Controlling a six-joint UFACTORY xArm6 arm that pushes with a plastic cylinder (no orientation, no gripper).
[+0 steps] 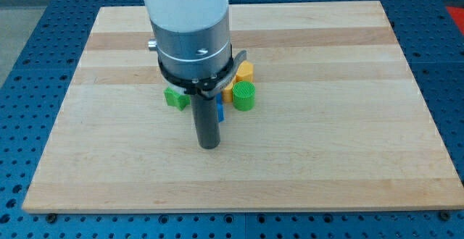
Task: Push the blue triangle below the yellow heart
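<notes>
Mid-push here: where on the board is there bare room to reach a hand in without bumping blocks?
The blocks all huddle mid-board under the arm: green block, blue block, green cylinder, yellow block, with my tip just below them. The wooden board lies bare from the cylinder to the view's right edge, along the bottom, and on the far left.

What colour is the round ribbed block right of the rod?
Green: the ribbed cylinder, seen in the camera view.
</notes>
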